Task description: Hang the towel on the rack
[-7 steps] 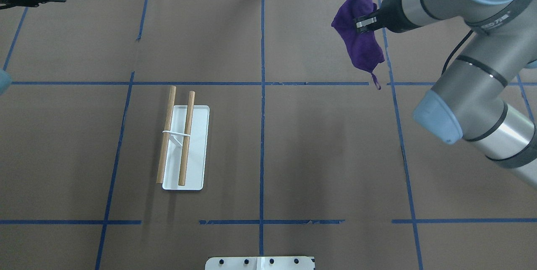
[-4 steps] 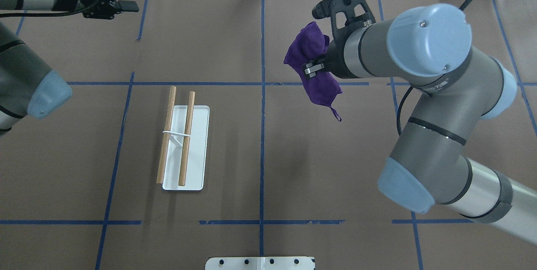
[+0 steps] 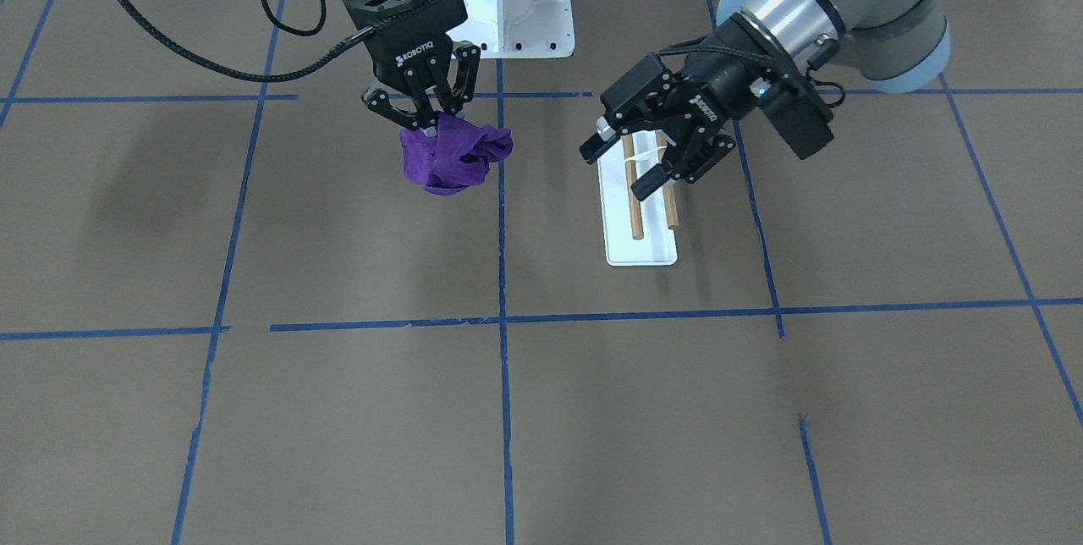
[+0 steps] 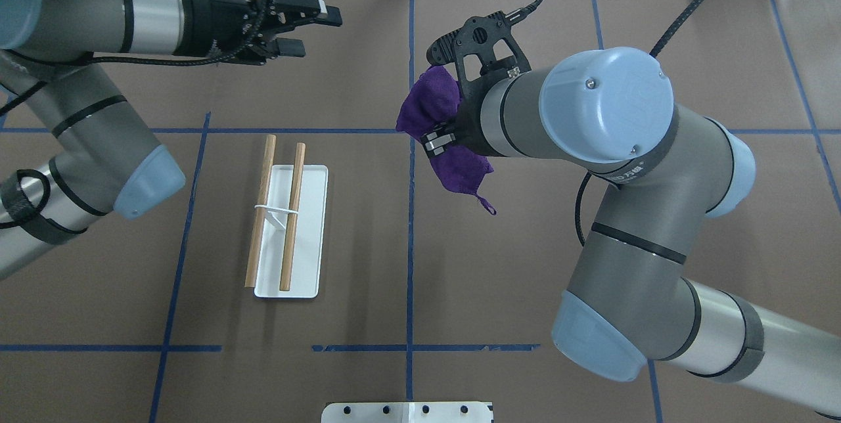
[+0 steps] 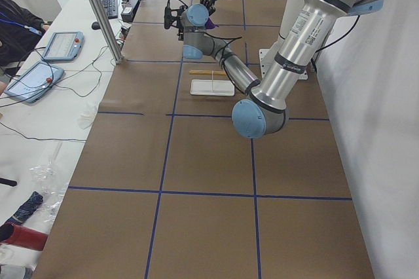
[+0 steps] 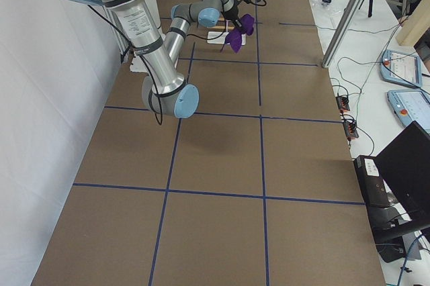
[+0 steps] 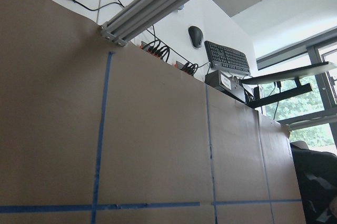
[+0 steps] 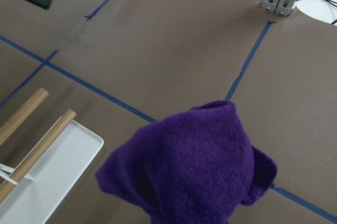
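nearer the rack (image 4: 293,203), the towel (image 4: 430,100)

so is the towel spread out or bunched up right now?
Bunched up. The towel hangs as a crumpled purple clump from the right hand, which is shut on it. It is off to one side of the rack, not on it.

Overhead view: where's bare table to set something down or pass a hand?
Bare table lies between the rack and the centre tape line, and along the near row beside the white pedestal. Crowded: the far centre, where the right gripper holds the towel, and the left gripper hangs open over the rack's half.
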### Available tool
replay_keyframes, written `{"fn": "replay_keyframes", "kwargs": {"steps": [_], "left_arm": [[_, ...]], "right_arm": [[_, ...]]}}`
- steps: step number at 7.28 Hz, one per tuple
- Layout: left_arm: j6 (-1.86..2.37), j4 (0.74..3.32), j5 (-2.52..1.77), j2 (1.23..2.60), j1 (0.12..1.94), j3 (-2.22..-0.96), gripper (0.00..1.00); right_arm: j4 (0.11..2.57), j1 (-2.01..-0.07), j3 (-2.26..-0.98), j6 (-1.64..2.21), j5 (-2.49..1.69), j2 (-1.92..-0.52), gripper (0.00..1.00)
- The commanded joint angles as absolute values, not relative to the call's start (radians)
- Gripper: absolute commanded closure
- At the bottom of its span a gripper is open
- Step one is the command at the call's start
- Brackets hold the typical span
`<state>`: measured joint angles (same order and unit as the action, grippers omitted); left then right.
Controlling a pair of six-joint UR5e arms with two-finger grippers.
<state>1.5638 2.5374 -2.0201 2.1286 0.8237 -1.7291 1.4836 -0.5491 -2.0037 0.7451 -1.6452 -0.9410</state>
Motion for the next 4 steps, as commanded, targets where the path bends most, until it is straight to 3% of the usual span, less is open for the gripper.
{"fn": "replay_keyframes", "kwargs": {"steps": [1,4], "left_arm": [[1.458,2.54,-2.022,2.167,0.747,-1.73,0.11],[1.342,2.548,-2.022,2.175,0.7,-1.736,0.12]], "right_arm": [[1.49,-0.545,-2.003,0.744,-1.651,-0.928,1.0],[1.486,-0.542,-2.005,0.742,-1.654,-0.927,1.0]]}}
